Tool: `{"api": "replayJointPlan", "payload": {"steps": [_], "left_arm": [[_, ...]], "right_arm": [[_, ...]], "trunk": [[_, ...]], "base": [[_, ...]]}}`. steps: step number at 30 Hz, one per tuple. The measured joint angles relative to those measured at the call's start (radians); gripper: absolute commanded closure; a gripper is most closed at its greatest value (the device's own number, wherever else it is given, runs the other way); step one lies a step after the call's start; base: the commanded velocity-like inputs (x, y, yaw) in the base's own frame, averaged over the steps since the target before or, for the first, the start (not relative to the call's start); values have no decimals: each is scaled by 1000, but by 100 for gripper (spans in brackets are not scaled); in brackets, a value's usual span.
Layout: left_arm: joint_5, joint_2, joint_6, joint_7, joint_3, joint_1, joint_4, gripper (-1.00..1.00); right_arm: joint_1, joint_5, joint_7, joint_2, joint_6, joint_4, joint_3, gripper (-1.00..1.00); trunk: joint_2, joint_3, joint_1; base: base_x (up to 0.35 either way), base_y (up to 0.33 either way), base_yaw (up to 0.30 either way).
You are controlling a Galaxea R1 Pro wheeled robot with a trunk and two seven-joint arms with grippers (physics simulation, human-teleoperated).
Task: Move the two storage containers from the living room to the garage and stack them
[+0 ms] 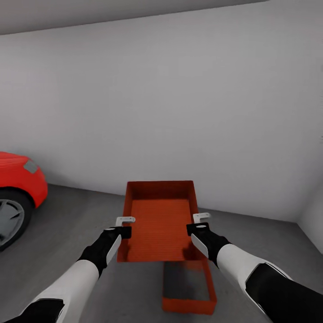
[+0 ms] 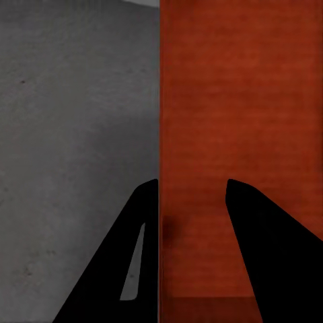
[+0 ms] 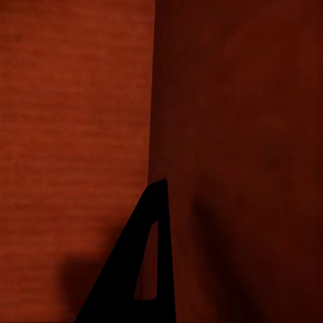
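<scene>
Forearms, head view: both white-and-black arms reach forward from the lower corners of the frame.
Left gripper (image 1: 125,226), head view: at the left long wall of the held container (image 1: 160,220), pinching that wall near its near end.
Right gripper (image 1: 199,223), head view: at the opposite long wall, pinching it likewise.
Held container, head view: orange-red, open top, carried level between the two grippers, raised above the floor (image 1: 80,233).
Second container (image 1: 188,291), head view: on the dark grey concrete, below and slightly right of the held one; its far end is hidden beneath it.
Surroundings, head view: red car (image 1: 18,186) at the left edge, with one wheel showing; plain white wall (image 1: 179,98) behind.
Left gripper (image 2: 192,222), left wrist view: two black fingers (image 2: 131,256) straddle the container's wall edge (image 2: 160,134), one outside over grey floor (image 2: 74,134), one inside against orange-red plastic (image 2: 235,101).
Right gripper, right wrist view: one black finger (image 3: 138,262) lies against orange-red plastic (image 3: 74,121); the second finger is hidden, so the grip cannot be confirmed from this view alone.
</scene>
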Motion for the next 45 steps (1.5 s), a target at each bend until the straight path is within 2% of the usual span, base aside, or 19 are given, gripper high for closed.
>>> {"api": "replayJointPlan", "payload": {"steps": [9, 18, 29, 45], "left_arm": [[0, 0, 0, 0, 0, 0, 0, 100], [0, 0, 0, 1, 0, 0, -1, 100], [2, 0, 0, 1, -1, 0, -1, 100], [3, 0, 0, 1, -1, 0, 0, 100]], "right_arm": [[0, 0, 0, 0, -1, 0, 0, 100], [0, 0, 0, 0, -2, 0, 0, 100], [0, 0, 1, 0, -1, 1, 0, 100], [0, 0, 1, 0, 0, 1, 0, 100]], "trunk": [[0, 0, 0], [0, 0, 0], [0, 0, 0], [0, 0, 0]], "base": [[203, 67, -282], [51, 0, -247], [29, 0, -18], [305, 0, 0]]}}
